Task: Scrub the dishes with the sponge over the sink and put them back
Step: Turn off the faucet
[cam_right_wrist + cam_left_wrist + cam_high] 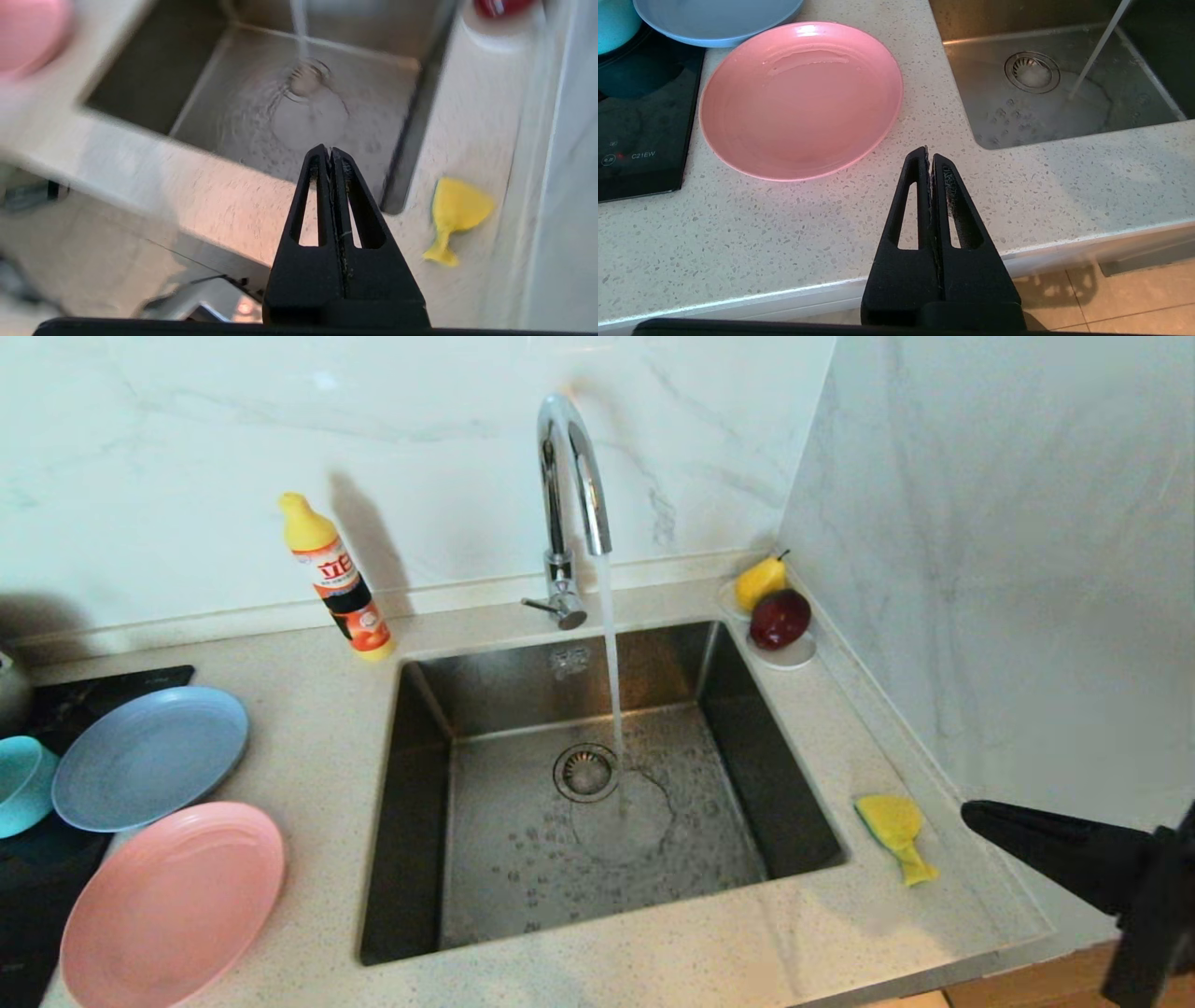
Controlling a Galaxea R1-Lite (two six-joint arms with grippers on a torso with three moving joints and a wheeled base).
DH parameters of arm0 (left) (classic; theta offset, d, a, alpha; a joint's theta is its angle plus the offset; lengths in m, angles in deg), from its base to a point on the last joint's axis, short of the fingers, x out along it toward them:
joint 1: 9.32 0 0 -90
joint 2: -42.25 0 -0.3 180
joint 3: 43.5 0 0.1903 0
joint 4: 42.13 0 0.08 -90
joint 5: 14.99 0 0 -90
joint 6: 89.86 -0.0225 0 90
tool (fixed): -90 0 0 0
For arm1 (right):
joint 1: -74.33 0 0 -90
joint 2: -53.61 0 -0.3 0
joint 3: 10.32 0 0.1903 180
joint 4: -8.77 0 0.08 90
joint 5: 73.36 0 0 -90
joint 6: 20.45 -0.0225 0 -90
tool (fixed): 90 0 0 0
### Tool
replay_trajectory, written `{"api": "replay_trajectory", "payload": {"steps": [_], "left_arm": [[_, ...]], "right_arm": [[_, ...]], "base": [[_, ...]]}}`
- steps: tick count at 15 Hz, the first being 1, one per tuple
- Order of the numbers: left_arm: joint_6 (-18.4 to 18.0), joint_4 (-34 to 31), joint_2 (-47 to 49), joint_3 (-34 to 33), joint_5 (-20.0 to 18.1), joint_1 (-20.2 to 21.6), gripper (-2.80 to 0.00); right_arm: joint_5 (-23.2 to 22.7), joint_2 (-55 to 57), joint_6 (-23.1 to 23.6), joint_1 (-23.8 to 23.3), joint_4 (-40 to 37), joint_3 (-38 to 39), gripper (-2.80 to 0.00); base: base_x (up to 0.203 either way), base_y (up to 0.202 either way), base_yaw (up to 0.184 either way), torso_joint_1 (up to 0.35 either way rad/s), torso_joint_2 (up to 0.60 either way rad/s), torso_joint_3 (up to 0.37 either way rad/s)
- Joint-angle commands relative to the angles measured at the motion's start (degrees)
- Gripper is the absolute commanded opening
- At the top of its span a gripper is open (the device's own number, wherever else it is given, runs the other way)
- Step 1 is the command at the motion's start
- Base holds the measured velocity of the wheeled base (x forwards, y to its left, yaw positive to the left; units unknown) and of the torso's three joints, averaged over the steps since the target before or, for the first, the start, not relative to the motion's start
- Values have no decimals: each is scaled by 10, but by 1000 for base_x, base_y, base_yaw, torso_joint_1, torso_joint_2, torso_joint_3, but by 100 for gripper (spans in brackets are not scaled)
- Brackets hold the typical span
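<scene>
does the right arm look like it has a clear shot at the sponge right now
Probably yes. The sponge lies alone on the counter right of the sink, with nothing between it and the right gripper, which hangs just beside it. The gripper is shut, though, so it would have to open first.

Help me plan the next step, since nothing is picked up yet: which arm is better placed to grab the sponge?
Right. The sponge lies on the counter right of the sink, close to the right gripper, which is shut and empty. The left gripper sits by the pink plate across the sink.
</scene>
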Motion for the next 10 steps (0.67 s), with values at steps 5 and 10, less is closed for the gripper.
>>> {"api": "replay_trajectory", "payload": {"steps": [5, 10], "left_arm": [[0, 0, 1, 0, 0, 0, -280], [0, 0, 1, 1, 0, 0, -280]], "right_arm": [[-204, -185, 73, -197, -3, 122, -280], [-323, -305, 75, -322, -91, 153, -280]], "base": [[0, 0, 0, 0, 0, 0], [0, 0, 0, 0, 0, 0]]}}
